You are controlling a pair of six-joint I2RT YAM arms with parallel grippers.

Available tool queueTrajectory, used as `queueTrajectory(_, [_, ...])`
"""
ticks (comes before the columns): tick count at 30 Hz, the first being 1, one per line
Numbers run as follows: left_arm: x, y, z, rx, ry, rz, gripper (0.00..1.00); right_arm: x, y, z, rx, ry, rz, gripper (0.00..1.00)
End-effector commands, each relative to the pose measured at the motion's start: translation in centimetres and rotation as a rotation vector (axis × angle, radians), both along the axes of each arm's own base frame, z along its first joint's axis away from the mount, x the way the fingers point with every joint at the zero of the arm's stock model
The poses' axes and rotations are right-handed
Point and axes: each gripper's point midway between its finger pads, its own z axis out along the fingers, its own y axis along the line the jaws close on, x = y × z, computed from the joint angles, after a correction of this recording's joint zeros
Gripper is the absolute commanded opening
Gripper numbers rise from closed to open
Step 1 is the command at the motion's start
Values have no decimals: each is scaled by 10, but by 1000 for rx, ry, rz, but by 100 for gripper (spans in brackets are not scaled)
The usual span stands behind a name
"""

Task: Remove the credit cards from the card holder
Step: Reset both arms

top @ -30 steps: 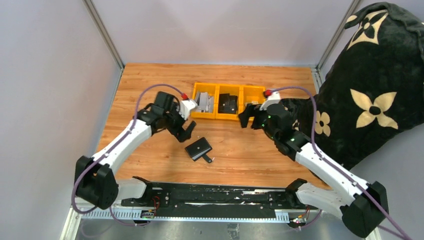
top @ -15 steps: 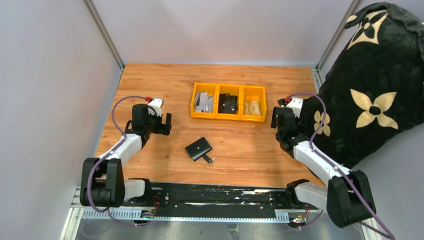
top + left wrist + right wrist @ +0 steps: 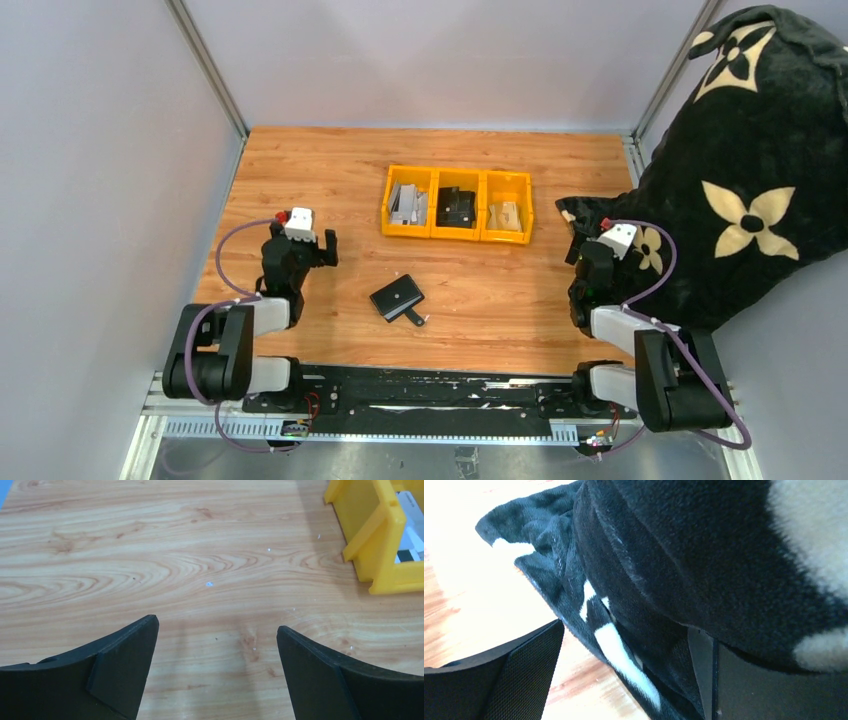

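On the desk [image 3: 320, 170], about midway between the two arms and toward its near edge, the card holder [image 3: 397, 296] lies flat and shut, with its short strap tab [image 3: 414, 318] poking out on the near side. Pale cards [image 3: 407, 203] stand in the left compartment of the yellow bin [image 3: 456, 234] farther back, well apart from the holder. From where I stand I can't tell whether any more are tucked inside it. The left hand [image 3: 216, 625] is spread wide with nothing in it, over bare wood off to the holder's left. The right hand [image 3: 626, 627] is spread and empty too, drawn over to the right edge with the black flowered cushion [image 3: 760, 150] right in front of its fingers. The holder looks light, soft and a little floppy. I'd guess one hand must pin it or lift it by the strap or a long edge while the other turns the flap back. The cards should be thin, stiff and slick, best pinched by whatever short edge shows. Bare wood lies all round the holder, and the bin's front wall is some way behind it. The cushion crowds the right arm and might snag its fingers.
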Motion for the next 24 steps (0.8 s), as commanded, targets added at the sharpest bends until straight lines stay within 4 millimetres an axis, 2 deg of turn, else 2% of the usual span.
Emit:
queueTrajectory(1, [-4,9,28,1,-267,42,100,6,-14,4,29,-96,-13,97])
queueTrajectory(5, [-7,25,25,-12,-238,143,100,17,10,5,11,-96,170,97])
queueTrajectory(8, [-9,31,29,-12,-272,181,100,15,32,-1,-4,-135,323,97])
queueTrajectory(10, [-9,32,27,-9,-258,186,100,20,25,3,-58,-192,297,98])
queueTrajectory(13, [1,30,22,-24,-206,185,100,35,30,-4,-18,-69,305,98])
queueTrajectory(14, [3,25,21,-19,-194,153,100,37,29,-12,-26,-18,300,98])
queueTrajectory(15, [5,21,21,-21,-191,130,100,41,30,-6,-74,-60,294,98])
queueTrajectory(19, [5,19,21,0,-191,109,100,36,33,-12,-59,11,291,99])
queueTrajectory(24, [4,18,21,0,-194,108,100,37,32,-9,-85,-34,299,99])
